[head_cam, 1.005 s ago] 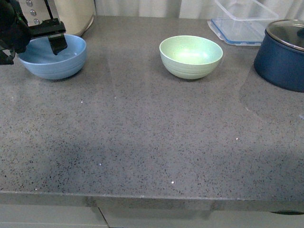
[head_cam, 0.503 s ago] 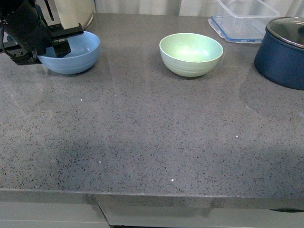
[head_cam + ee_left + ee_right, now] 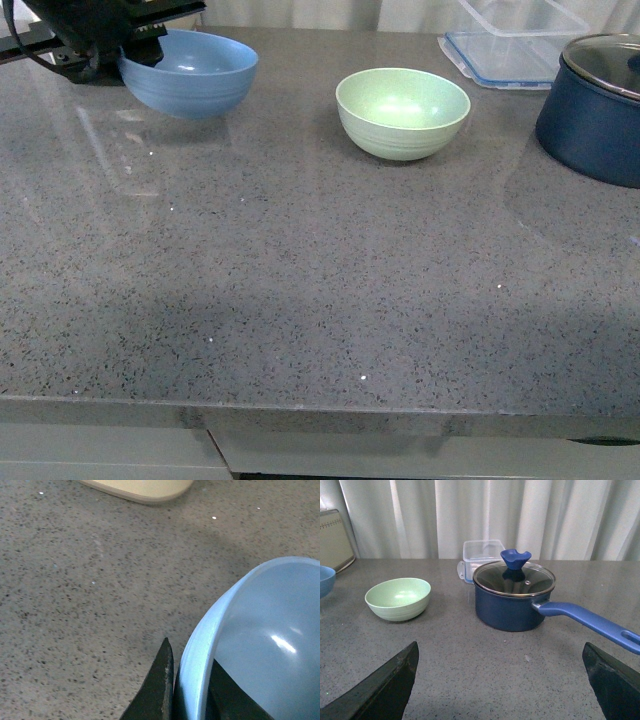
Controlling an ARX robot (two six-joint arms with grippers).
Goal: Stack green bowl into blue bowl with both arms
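Observation:
The blue bowl (image 3: 190,72) hangs tilted above the counter at the back left, its rim pinched by my left gripper (image 3: 140,38), which is shut on it. In the left wrist view the bowl (image 3: 260,645) has one black finger outside its rim and one inside, around the gripper's middle (image 3: 189,680). The green bowl (image 3: 402,114) stands upright on the counter at the back middle, to the right of the blue bowl; it also shows in the right wrist view (image 3: 398,598). My right gripper (image 3: 500,680) is open and empty, and is out of the front view.
A dark navy pot (image 3: 596,110) with a glass lid and long handle (image 3: 592,622) stands at the back right. A clear blue-rimmed container (image 3: 510,45) sits behind it. A cream appliance (image 3: 140,489) stands at the back left. The grey speckled counter (image 3: 320,290) reaches the front edge.
My left gripper has lifted the blue bowl off the counter and carried it right, toward the green bowl, tilting it. The green bowl has not moved.

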